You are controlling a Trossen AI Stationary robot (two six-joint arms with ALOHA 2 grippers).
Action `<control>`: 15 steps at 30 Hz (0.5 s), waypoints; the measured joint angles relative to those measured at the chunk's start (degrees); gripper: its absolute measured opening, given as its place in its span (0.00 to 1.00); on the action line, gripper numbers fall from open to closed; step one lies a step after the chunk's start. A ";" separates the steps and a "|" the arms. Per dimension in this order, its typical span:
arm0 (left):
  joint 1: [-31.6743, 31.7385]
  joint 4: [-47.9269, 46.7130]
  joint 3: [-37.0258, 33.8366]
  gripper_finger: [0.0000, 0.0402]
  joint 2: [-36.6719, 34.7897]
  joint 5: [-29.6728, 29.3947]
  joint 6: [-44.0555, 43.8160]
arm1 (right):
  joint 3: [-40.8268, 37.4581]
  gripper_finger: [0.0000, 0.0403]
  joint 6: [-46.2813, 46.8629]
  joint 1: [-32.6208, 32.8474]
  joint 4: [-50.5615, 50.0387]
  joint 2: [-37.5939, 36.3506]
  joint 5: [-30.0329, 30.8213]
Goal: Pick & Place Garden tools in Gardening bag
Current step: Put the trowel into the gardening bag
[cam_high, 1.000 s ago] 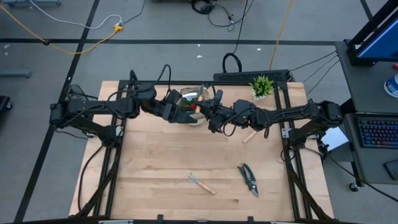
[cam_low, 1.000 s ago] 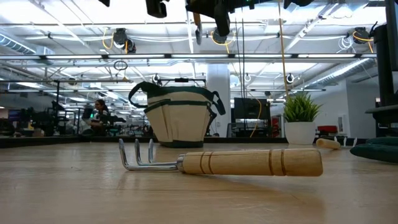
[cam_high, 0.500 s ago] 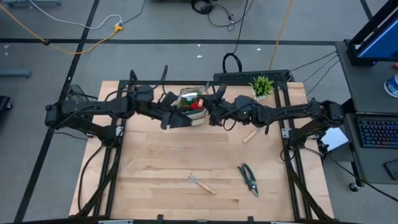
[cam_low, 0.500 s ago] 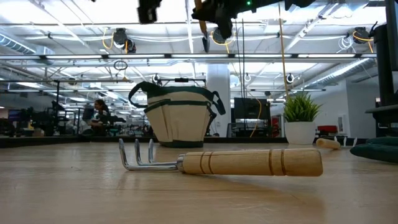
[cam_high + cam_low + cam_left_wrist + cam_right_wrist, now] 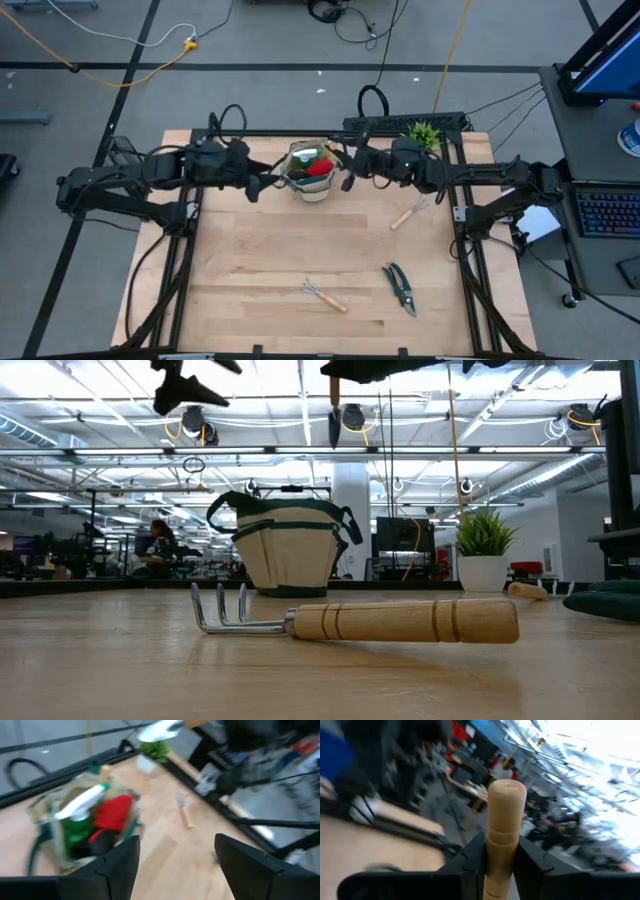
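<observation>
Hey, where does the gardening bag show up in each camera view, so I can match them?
High view: the gardening bag sits at the table's back edge, between the left pincer and the right pincer.
Low view: mid-distance, centre-left, behind the rake.
Left wrist view: at the picture's left, spray bottle and red glove inside.
Right wrist view: not in it.
Shared landmark: the potted plant, beside the bag.

Left gripper (image 5: 252, 188) open; right gripper (image 5: 347, 180) clamped (both raised)
</observation>
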 joint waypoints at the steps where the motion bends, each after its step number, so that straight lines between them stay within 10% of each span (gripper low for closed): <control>1: -0.13 -1.52 -0.02 0.66 -0.35 -1.15 0.15 | 0.39 0.16 2.82 -0.46 0.03 -0.04 -1.54; 15: -0.92 -14.27 -0.04 0.66 -0.67 -17.45 2.32 | 7.75 0.16 31.74 -6.75 -1.39 0.01 -8.70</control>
